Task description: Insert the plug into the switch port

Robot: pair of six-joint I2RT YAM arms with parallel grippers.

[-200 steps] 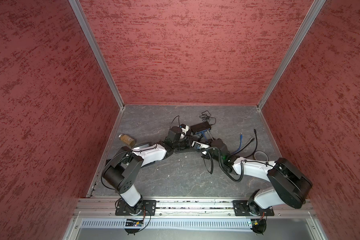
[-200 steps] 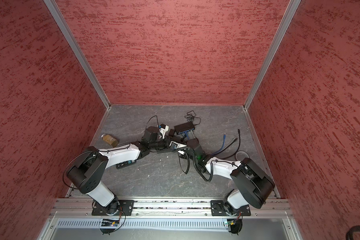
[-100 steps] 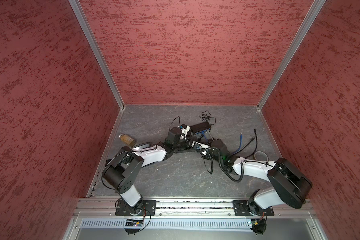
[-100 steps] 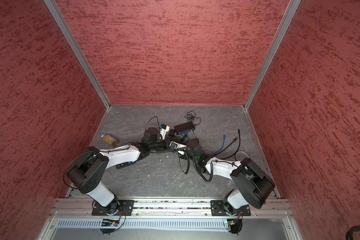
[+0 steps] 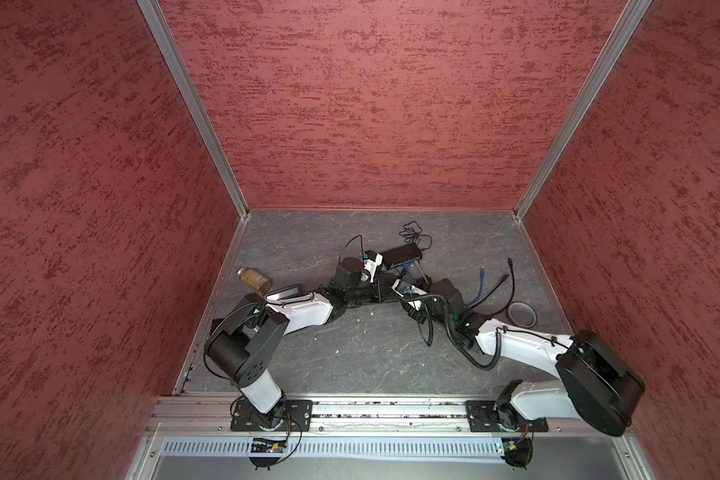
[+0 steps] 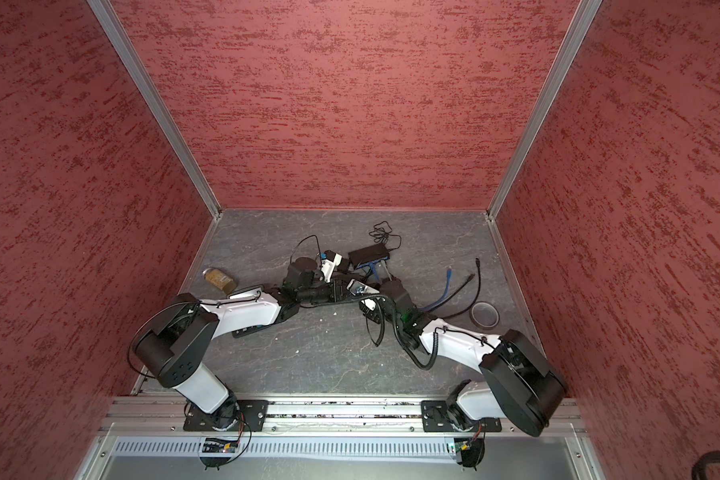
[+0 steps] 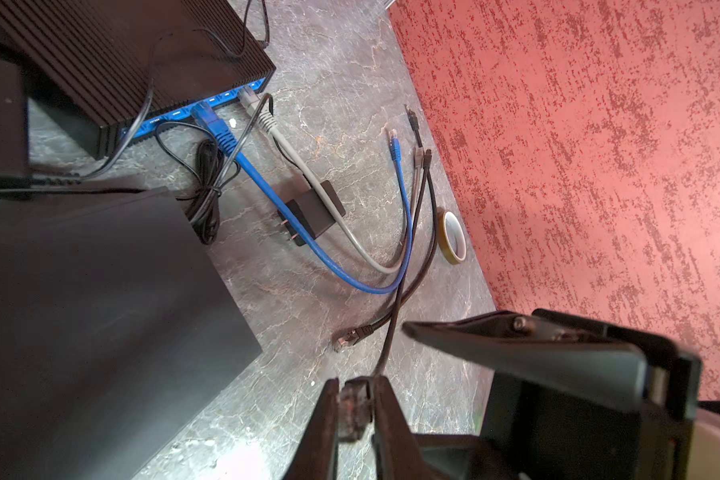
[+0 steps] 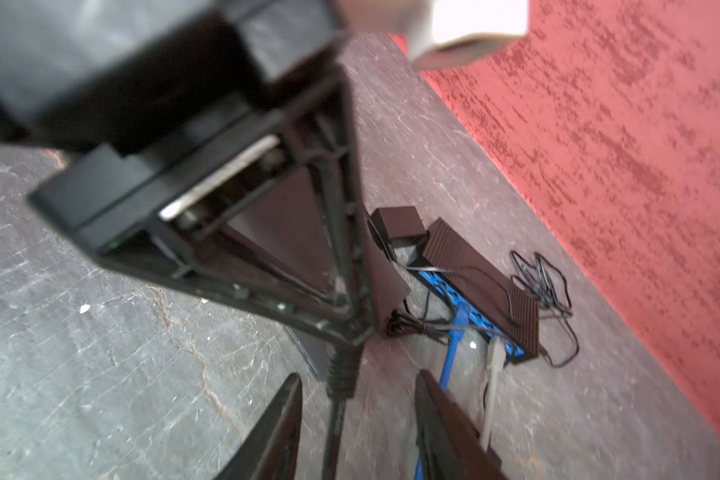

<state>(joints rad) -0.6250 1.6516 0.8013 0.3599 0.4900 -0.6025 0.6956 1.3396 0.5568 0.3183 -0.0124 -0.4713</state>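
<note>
two leads, a blue cable (image 7: 267, 187) and a grey cable (image 7: 292, 151), already sit in the switch (image 7: 134, 54); our black plug (image 7: 353, 411) does not. we hold it pinched in the left gripper (image 7: 355, 395), well apart from that switch. the right gripper (image 8: 357, 374) stands parted astride the black cable (image 8: 334, 432), gripping nothing. alignment and insertion remain.

No readable text anywhere, tiny white marks on switch (image 7: 121, 54) front illegible

Both arms (image 5: 267, 332) show white links (image 5: 524, 353), black joint housings (image 5: 595, 382) and looped black cables (image 5: 476, 365)
</note>
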